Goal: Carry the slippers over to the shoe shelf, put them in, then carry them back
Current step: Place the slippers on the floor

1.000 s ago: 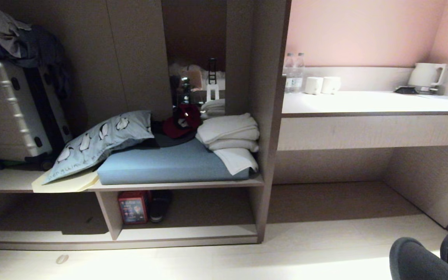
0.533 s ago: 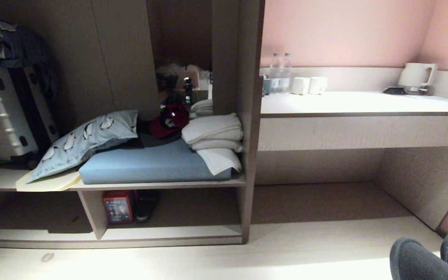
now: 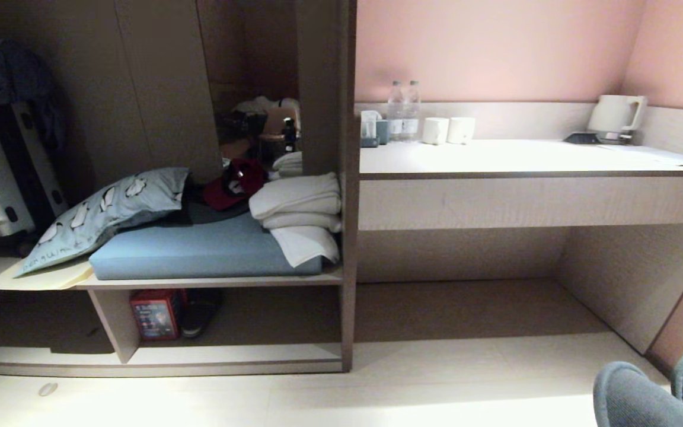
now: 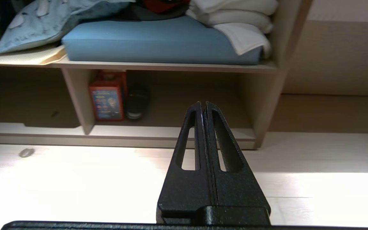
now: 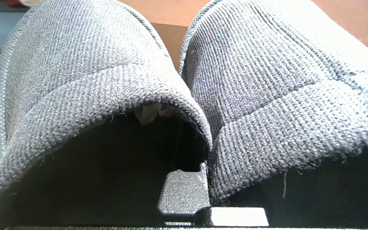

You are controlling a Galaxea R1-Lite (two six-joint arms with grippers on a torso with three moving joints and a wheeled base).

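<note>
The two grey-blue ribbed slippers (image 3: 632,398) hang side by side at the lower right corner of the head view, above the pale floor. In the right wrist view they fill the picture: my right gripper (image 5: 204,161) is shut on the slippers (image 5: 200,105), pinching their two touching inner walls together, with one finger inside each opening. The shoe shelf (image 3: 229,354) is the low open compartment at lower left, some way off; its base board (image 4: 171,131) also shows in the left wrist view. My left gripper (image 4: 202,103) hangs shut and empty over the floor, facing that shelf.
A red box (image 3: 155,314) and a dark shoe (image 3: 199,311) stand in the shoe shelf beside its divider (image 3: 113,323). Above lie a blue cushion (image 3: 199,252), pillow and folded towels (image 3: 297,204). The desk (image 3: 531,160) with bottles, cups and kettle is on the right.
The whole scene has slid leftward in the head view, so the camera has moved rightward. The slippers keep their place in the picture; both arms are moving along with the camera.
</note>
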